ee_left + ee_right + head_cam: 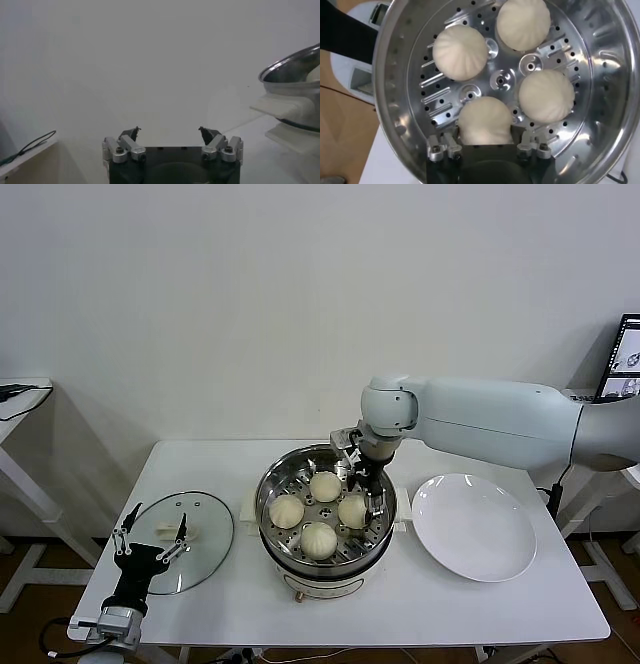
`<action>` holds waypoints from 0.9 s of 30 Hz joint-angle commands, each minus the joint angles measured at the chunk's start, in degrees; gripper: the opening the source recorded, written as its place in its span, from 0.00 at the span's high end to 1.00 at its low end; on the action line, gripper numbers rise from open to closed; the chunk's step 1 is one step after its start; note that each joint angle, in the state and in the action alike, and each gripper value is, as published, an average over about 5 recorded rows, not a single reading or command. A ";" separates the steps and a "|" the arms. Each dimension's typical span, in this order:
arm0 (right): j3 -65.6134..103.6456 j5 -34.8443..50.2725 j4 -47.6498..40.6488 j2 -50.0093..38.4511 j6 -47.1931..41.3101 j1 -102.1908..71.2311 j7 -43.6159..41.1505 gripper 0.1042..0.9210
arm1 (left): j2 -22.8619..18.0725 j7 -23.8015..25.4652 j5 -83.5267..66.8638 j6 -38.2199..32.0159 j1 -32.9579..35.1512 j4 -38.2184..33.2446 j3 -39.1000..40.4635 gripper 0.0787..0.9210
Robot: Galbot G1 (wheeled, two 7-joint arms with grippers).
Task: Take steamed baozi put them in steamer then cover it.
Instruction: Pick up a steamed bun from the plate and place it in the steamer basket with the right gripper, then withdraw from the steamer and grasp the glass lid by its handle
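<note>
Several pale baozi lie on the perforated tray inside the shiny steamer (264, 502), among them one at the back (325, 486), one on the left (287, 511) and one at the front (318, 540). My right gripper (366, 496) reaches down into the pot over the right-hand baozi (352, 511). In the right wrist view that baozi (485, 120) rests on the tray between the spread jaws of the right gripper (485, 139), which is open. The glass cover (205, 559) lies flat on the table left of the steamer. My left gripper (153, 527) hovers over it, open and empty.
An empty white plate (475, 529) sits to the right of the steamer. The left wrist view shows the left gripper (170, 132) facing the bare wall, with the steamer's rim (290, 70) to one side. Table edges run close to the cover and the plate.
</note>
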 commanded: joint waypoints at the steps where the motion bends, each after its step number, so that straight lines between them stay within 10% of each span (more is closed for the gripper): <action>1: 2.52 1.16 1.26 -3.99 1.02 3.45 -2.00 0.12 | 0.01 -0.10 0.09 0.16 0.17 -0.45 0.08 0.12; 15: 25.49 4.08 6.39 -25.12 3.29 -3.94 -3.54 0.12 | -0.36 -0.94 -0.42 0.96 0.38 -1.80 0.52 0.12; 27: 85.18 10.93 13.57 -41.06 18.91 -63.16 25.63 0.12 | 1.45 -0.40 -5.53 8.34 0.21 -5.82 0.02 0.12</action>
